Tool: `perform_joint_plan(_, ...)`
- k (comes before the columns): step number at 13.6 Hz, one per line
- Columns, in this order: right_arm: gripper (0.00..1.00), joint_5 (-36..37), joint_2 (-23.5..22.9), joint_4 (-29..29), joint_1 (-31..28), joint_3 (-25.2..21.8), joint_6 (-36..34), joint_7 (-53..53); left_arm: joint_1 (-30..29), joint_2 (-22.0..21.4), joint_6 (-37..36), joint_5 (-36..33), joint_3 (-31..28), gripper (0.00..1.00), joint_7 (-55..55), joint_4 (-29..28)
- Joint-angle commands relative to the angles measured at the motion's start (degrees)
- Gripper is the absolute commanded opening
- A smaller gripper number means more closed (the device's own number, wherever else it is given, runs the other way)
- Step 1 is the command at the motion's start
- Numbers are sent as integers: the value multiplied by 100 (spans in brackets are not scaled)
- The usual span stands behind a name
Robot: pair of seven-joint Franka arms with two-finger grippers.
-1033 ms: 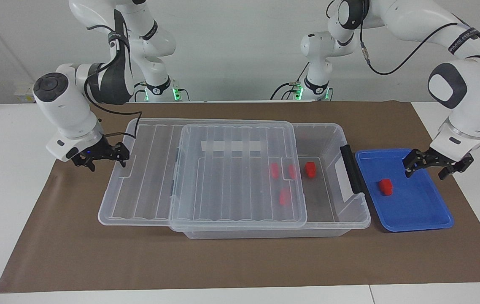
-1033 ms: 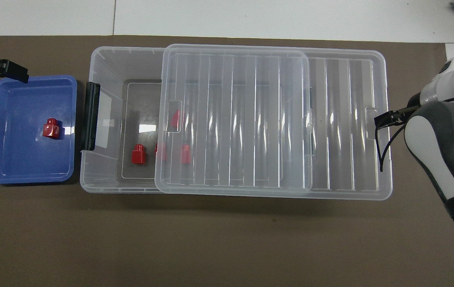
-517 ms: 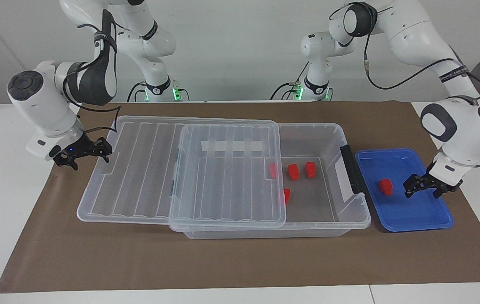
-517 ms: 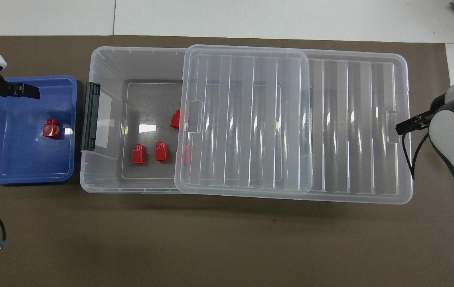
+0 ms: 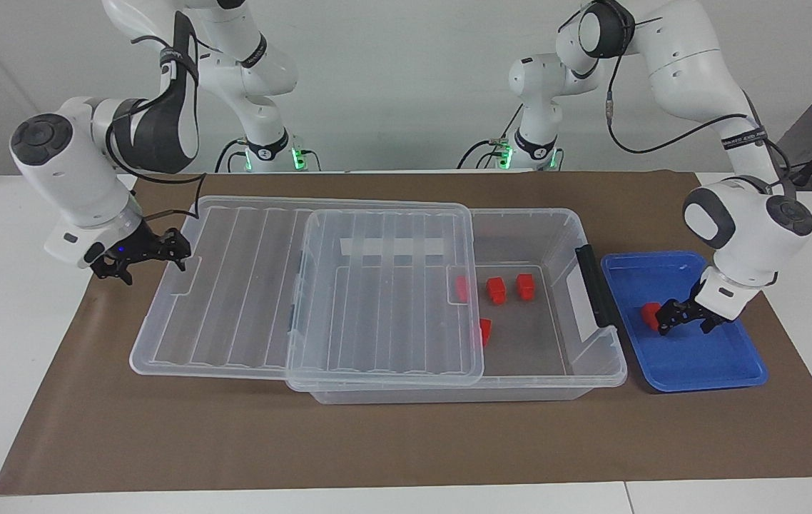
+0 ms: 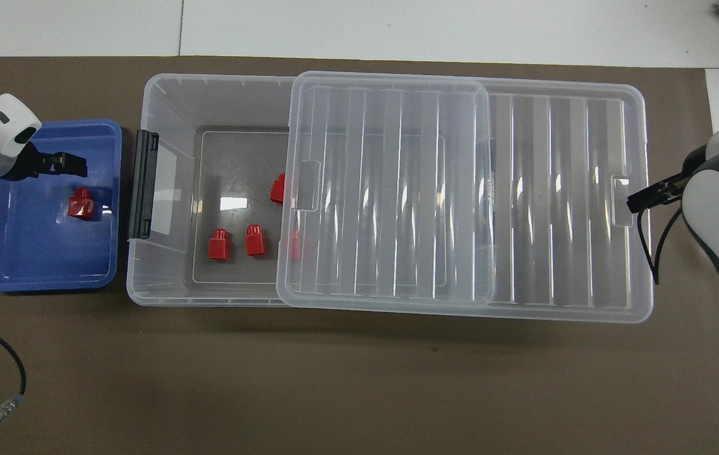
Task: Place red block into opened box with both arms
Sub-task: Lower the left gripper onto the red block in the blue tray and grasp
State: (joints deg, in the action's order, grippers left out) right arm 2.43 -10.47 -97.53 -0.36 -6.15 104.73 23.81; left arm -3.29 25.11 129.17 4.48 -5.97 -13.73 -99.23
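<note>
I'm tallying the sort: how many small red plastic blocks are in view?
5: one in the shallow blue tray at; four in the clear bin, the last two partly under the lid.

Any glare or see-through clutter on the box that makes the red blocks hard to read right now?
Overhead view: bright streaks run along the lid ribs and a white glare patch sits on the box floor; one block under the lid edge is only a faint smear. Facing view: less glare, but the lid veils two blocks; the red block in the blue tray is partly hidden by the left gripper.

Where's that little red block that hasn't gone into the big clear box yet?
The red block lies in the blue tray beside the box, at the left arm's end of the table, with the open left gripper right beside it.
</note>
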Motion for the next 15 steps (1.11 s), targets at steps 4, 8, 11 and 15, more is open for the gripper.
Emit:
perform_joint_plan(4,100,-23,581,111,-96,395,-550,-779,74,-586,1049,80,-229,100,54,-1546)
perform_joint_plan(8,100,-32,1020,76,-201,553,-700,-1868,127,-657,821,80,-221,100,405,-1582)
perform_joint_plan(11,100,-41,1205,111,-394,841,-787,-2694,197,-666,794,80,-186,73,572,-1590)
perform_joint_plan(15,100,-32,1241,435,-465,958,-1156,-3049,303,-666,847,80,-177,21,582,-1617)
